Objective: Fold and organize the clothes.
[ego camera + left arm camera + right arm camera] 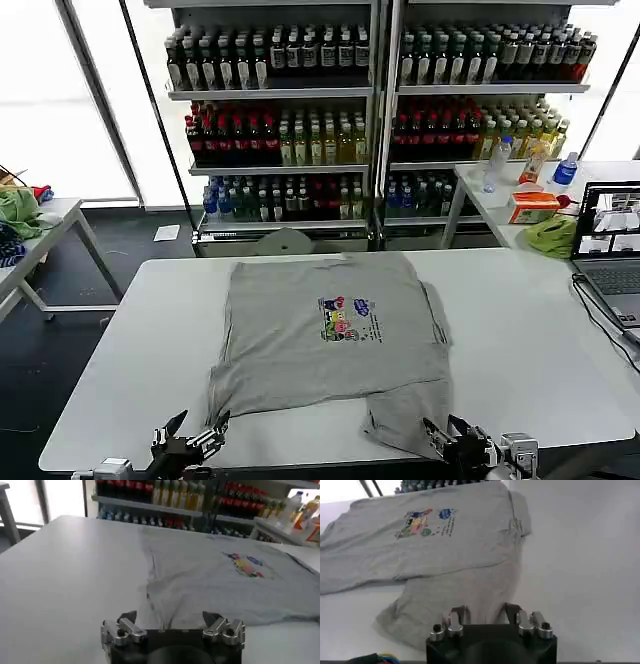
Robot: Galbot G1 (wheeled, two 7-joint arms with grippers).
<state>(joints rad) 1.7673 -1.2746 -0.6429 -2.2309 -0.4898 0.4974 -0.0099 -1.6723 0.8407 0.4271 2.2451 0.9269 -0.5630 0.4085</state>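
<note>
One of the clothes, a light grey T-shirt (320,340) with a small multicoloured chest print (345,320), lies spread flat on the white table (130,340). A rumpled flap of it (400,410) reaches toward the front edge. My left gripper (203,420) hovers open at the front edge, just before the shirt's near left corner (160,605), with nothing between its fingers (127,617). My right gripper (448,432) is open low over the rumpled flap (465,595), which runs between its fingers (512,612). The print also shows in the right wrist view (422,522).
Shelves of bottles (300,130) stand behind the table. A laptop (610,250) sits at the table's right edge, with a bright green cloth (550,235) and an orange box (530,205) on a side table beyond. Another table with green cloth (20,210) stands far left.
</note>
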